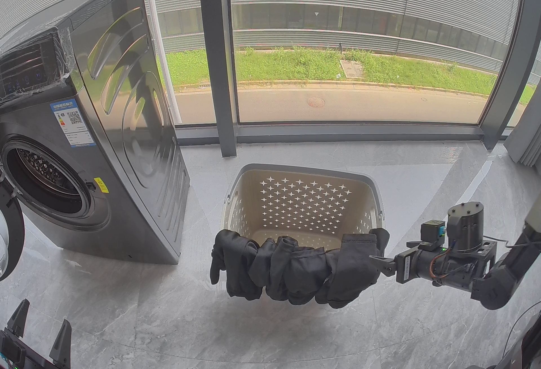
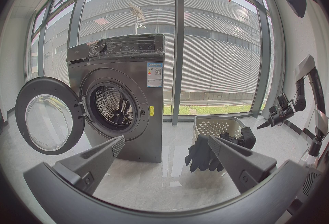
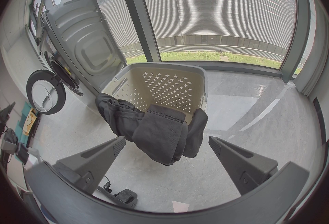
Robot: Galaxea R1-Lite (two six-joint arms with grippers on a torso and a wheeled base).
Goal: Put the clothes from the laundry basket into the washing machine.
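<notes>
A cream laundry basket [image 1: 304, 201] stands on the floor to the right of the grey washing machine [image 1: 107, 122]. Dark clothes [image 1: 293, 270] hang bunched over the basket's near rim. My right gripper [image 1: 384, 265] is open, its tips just at the right end of the clothes, not closed on them. In the right wrist view the clothes [image 3: 154, 129] lie just beyond the spread fingers [image 3: 99, 159]. My left gripper [image 1: 39, 332] is open and low at the near left, facing the machine's round opening [image 2: 111, 105], whose door [image 2: 49, 115] is swung open.
A window wall with a dark pillar [image 1: 217, 49] runs behind the basket. Bare marble floor [image 1: 169, 308] separates the machine from the basket. The floor near the right arm is bare.
</notes>
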